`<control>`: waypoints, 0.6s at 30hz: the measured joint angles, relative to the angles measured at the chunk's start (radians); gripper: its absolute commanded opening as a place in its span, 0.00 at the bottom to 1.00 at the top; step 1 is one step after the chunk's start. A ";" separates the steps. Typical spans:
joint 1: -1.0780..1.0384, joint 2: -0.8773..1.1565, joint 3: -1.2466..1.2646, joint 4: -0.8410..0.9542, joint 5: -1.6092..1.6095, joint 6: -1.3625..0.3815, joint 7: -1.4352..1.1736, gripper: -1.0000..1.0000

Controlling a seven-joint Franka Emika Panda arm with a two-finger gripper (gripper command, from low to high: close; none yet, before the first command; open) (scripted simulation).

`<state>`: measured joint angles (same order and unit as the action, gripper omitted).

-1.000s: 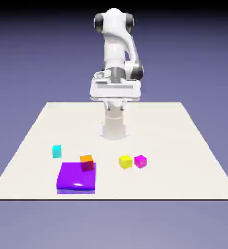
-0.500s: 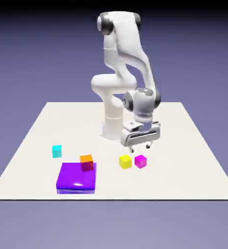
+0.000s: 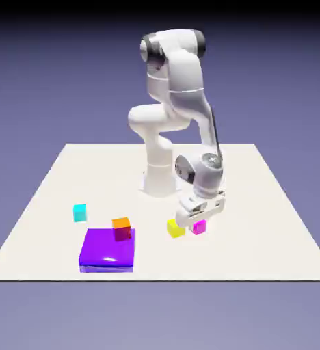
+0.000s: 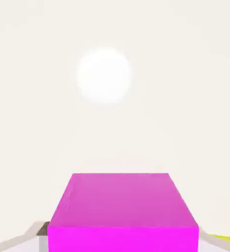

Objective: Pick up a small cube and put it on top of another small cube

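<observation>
The tiny magenta-pink cube (image 3: 201,228) rests on the white table (image 3: 258,205), mostly hidden by my hand in the exterior view. My gripper (image 3: 197,224) is lowered over it, jaws open and straddling the cube. In the hand view the magenta cube (image 4: 123,211) fills the bottom middle, and a grey sliver of one fingertip (image 4: 42,230) shows at its left side. Just to the exterior view's left of the magenta cube sits the tiny bright yellow cube (image 3: 174,229). A yellow sliver of it (image 4: 228,240) shows at the hand view's bottom right corner.
A flat purple block (image 3: 107,249) lies at the front left, with an orange cube (image 3: 122,227) at its far right corner. A cyan cube (image 3: 80,212) stands further left. The robot's base (image 3: 161,178) rises behind the cubes.
The arm swung forward from its folded pose and dropped the hand from above the table down around the magenta cube. No cube has moved.
</observation>
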<state>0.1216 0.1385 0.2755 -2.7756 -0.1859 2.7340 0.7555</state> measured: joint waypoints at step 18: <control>-0.131 -0.095 -0.087 -0.086 0.260 -0.001 0.177 1.00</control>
<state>-0.0094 0.0433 0.1882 -2.8617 0.0741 2.7329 0.9324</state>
